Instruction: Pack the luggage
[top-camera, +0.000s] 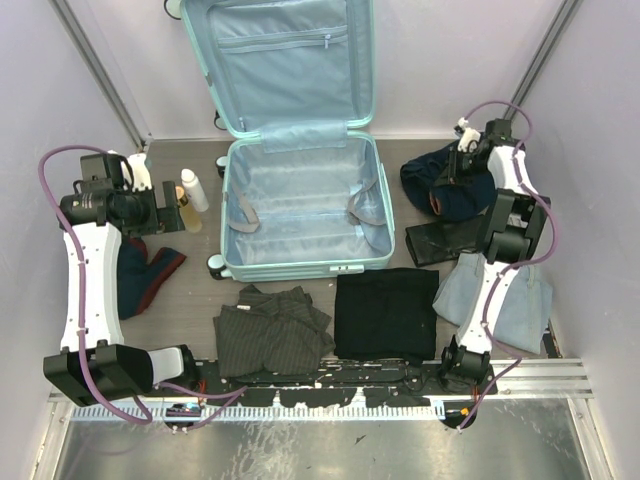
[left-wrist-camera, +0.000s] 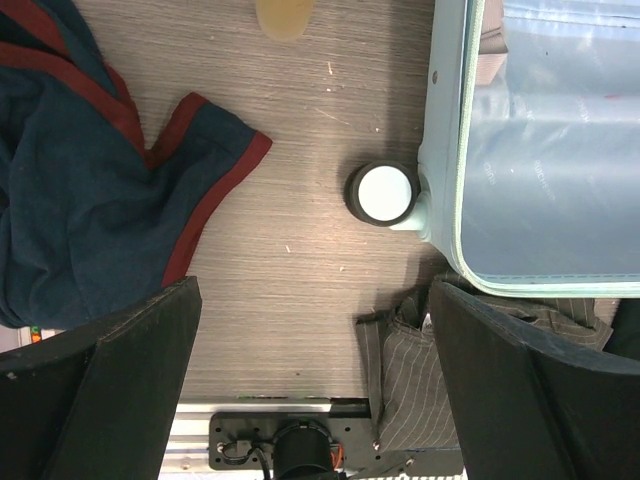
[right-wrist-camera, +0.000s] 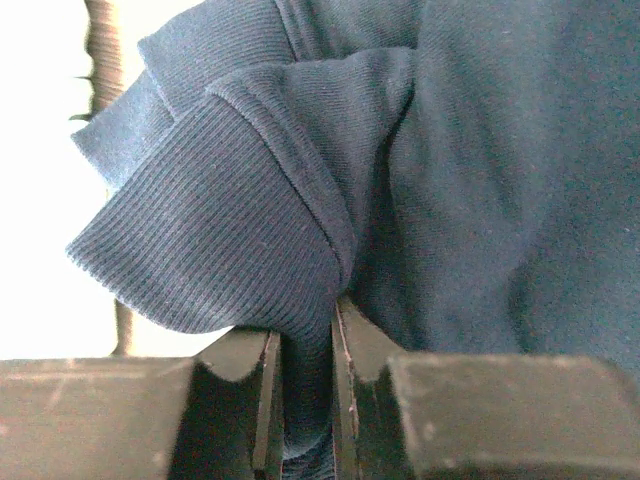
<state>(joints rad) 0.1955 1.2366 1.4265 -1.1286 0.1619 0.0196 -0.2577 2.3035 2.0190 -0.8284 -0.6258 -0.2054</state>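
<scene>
The luggage (top-camera: 300, 215) is a pale mint-green suitcase lying open, with its lid (top-camera: 280, 60) propped against the back wall and the light blue lined base empty. My right gripper (top-camera: 458, 168) is shut on a fold of a navy ribbed sweater (top-camera: 440, 185) to the right of the luggage. In the right wrist view the sweater (right-wrist-camera: 420, 150) fills the frame, pinched in the gripper (right-wrist-camera: 300, 345). My left gripper (top-camera: 158, 210) is open and empty above the table, left of the luggage. In the left wrist view the gripper (left-wrist-camera: 312, 300) hangs over bare table near the suitcase wheel (left-wrist-camera: 384, 194).
A navy garment with red trim (top-camera: 145, 275) lies at the left (left-wrist-camera: 90, 210). Two bottles (top-camera: 190, 195) stand left of the luggage. A grey striped garment (top-camera: 270, 330), a black folded one (top-camera: 385, 315) and a light blue one (top-camera: 515, 300) lie along the front. A black item (top-camera: 445, 240) lies right.
</scene>
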